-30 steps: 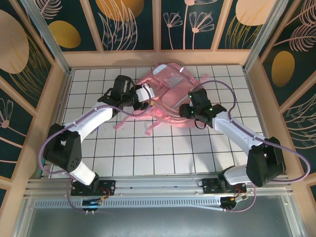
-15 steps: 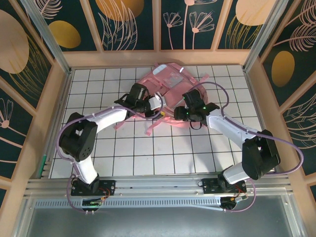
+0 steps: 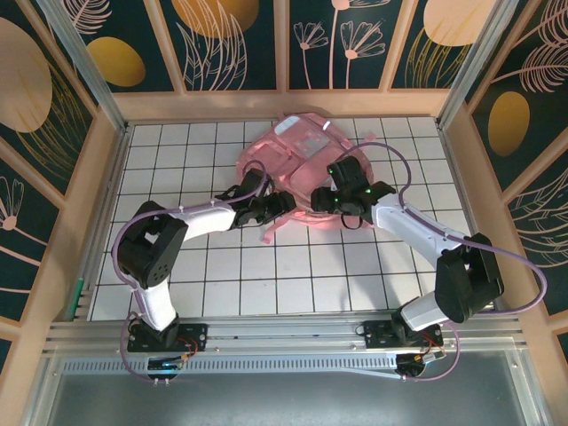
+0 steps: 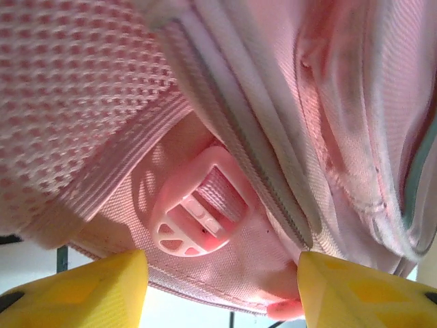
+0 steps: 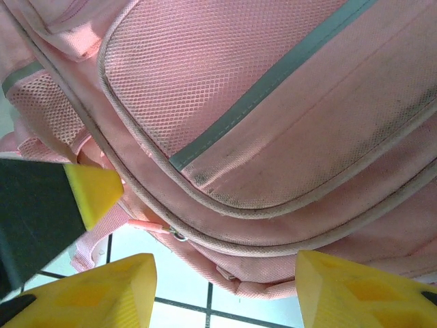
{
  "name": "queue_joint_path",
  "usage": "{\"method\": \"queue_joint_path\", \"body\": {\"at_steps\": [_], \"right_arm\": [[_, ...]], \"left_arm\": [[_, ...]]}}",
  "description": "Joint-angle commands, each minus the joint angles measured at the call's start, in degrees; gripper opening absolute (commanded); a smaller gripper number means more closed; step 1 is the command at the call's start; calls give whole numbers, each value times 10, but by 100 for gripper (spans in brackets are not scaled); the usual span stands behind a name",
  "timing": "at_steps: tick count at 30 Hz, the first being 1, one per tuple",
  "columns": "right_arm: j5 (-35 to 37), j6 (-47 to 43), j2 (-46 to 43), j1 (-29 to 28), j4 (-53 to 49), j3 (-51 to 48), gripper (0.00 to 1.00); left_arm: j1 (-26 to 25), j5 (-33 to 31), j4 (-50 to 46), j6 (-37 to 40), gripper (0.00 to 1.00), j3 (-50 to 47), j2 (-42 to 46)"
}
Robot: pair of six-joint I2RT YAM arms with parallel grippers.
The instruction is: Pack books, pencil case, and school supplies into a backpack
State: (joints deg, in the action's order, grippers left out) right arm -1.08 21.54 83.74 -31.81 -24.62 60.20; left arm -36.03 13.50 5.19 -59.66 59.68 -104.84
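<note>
The pink backpack lies at the back middle of the tiled table. My left gripper is at its near-left edge, open. In the left wrist view the gripper straddles the bag's hem, with a pink strap buckle just above the gap. My right gripper is at the near edge, open. In the right wrist view it frames the bag's lower seam, with a zipper pull near its left finger. The books, pencil case and school supplies are out of view.
Loose pink straps trail from the bag toward the front. The left gripper's finger pokes into the right wrist view, close beside the right gripper. Wooden walls ring the white tiled table.
My left gripper has swung right and nearer, from the bag's left side to its near edge. The right gripper has shifted slightly left toward it.
</note>
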Motion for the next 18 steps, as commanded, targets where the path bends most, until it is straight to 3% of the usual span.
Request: {"method": "queue_joint_path", "body": {"at_steps": [1,18], "right_arm": [[-8,6,-15,1,9,-16,56],[-4,28,-13,-12,35,-33,55]], "left_arm": [[2,-44,-1,-126,60,11,12],[0,-87,-5,-207,57,52,6]]}}
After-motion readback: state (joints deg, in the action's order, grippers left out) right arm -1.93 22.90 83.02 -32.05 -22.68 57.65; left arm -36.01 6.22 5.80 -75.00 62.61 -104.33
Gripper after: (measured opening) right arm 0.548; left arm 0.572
